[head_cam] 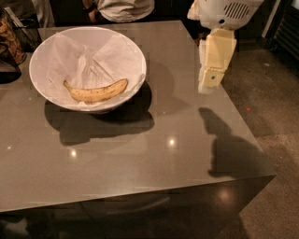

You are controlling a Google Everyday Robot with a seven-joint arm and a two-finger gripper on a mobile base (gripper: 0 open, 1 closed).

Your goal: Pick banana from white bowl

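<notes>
A yellow banana (96, 92) with brown speckles lies in the large white bowl (51, 44), which is lined with crinkled white paper and stands at the back left of the grey table (154, 140). My gripper (208, 84) hangs from the white arm at the upper right, above the table's right side. It is well to the right of the bowl and apart from it, and holds nothing.
A person in a light shirt (124, 8) sits behind the table's far edge. A dark basket-like object (11, 39) stands at the far left. The table's right edge drops to a speckled floor (271, 107).
</notes>
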